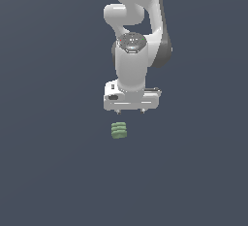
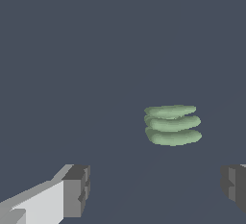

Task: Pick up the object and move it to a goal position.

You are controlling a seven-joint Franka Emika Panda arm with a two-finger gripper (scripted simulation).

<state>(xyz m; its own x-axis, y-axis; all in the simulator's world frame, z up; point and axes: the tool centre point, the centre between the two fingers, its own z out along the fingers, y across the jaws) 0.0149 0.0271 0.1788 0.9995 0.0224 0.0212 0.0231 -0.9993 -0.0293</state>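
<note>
Exterior view: object [image 1: 118,130] lies just below the open-fingered hand [image 1: 130,110], untouched.

Smooth glossy white plastic on the arm [image 1: 133,60], matt grey pads [image 2: 77,189], and a matt ribbed green lump [image 2: 172,125].

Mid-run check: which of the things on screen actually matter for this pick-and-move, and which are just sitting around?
Part of the job:
- green ribbed object, lying free, not gripped
- gripper, open, fingers apart with nothing between them

Just lying about:
- nothing else shows; only the plain dark surface under the object. No goal marker is visible in either view.
</note>
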